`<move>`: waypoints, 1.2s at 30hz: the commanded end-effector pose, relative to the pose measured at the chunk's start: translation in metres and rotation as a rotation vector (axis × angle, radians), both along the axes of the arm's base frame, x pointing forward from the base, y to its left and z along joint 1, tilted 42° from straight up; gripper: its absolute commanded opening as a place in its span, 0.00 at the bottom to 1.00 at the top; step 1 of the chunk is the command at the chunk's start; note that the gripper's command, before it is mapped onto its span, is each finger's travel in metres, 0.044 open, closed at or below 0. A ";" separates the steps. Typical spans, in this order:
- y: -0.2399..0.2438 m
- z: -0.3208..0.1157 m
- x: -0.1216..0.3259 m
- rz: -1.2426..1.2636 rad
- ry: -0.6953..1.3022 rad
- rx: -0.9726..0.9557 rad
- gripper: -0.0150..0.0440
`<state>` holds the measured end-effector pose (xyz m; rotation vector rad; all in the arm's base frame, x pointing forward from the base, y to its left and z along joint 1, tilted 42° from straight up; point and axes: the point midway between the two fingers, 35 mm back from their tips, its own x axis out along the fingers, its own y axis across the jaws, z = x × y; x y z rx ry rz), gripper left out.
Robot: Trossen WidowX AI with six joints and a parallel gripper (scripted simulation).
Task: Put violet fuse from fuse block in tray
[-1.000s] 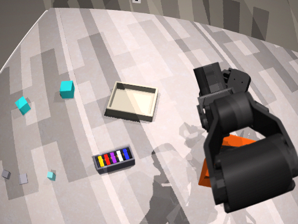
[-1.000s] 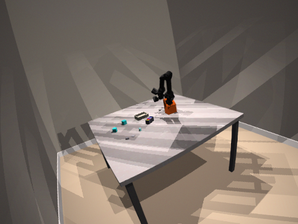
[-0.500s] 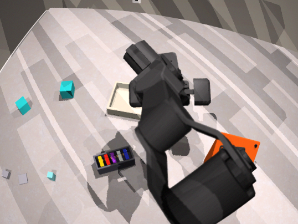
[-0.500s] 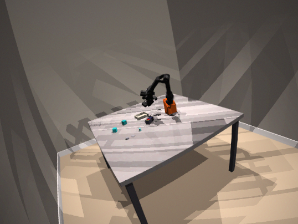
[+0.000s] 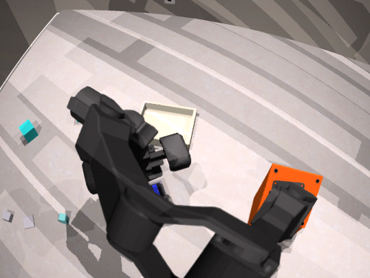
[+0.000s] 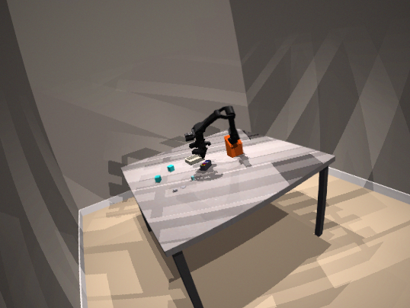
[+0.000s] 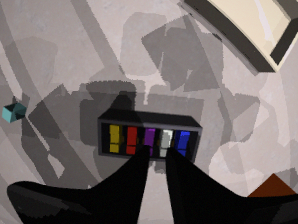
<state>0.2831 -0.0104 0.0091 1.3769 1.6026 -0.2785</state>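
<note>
The dark fuse block (image 7: 149, 136) lies on the table and holds yellow, red, violet, white and blue fuses in a row. The violet fuse (image 7: 149, 137) sits in the middle slot. My gripper (image 7: 157, 151) hovers above the block with its fingers drawn close together. Only a narrow gap is left, and nothing is between them. The tips point at the violet and white fuses. In the overhead view the arm hides most of the block, and only the blue fuse (image 5: 157, 189) shows. The cream tray (image 5: 170, 120) stands just beyond the block and is empty; it also shows in the wrist view (image 7: 246, 10).
The arm's orange base (image 5: 285, 193) stands to the right. Cyan cubes (image 5: 28, 131) (image 5: 62, 217) and small grey pieces (image 5: 7, 215) (image 5: 28, 221) lie at the left of the table. One cyan cube (image 7: 13, 112) shows left of the block.
</note>
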 end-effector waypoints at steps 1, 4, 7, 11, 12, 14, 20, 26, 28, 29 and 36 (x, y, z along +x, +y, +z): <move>0.008 0.007 0.000 0.013 -0.005 0.030 0.36; 0.009 0.007 0.000 0.013 -0.005 0.030 0.36; 0.010 0.006 0.000 0.013 -0.005 0.030 0.36; 0.013 0.003 0.001 0.013 -0.005 0.029 0.36; 0.013 0.002 0.001 0.013 -0.005 0.030 0.36; 0.014 0.000 0.001 0.013 -0.005 0.030 0.36; 0.018 -0.004 0.001 0.013 -0.005 0.030 0.36; 0.022 -0.008 0.002 0.013 -0.005 0.030 0.36; 0.024 -0.010 0.002 0.013 -0.005 0.030 0.36; 0.025 -0.010 0.002 0.013 -0.005 0.030 0.36; 0.029 -0.015 0.002 0.013 -0.005 0.031 0.36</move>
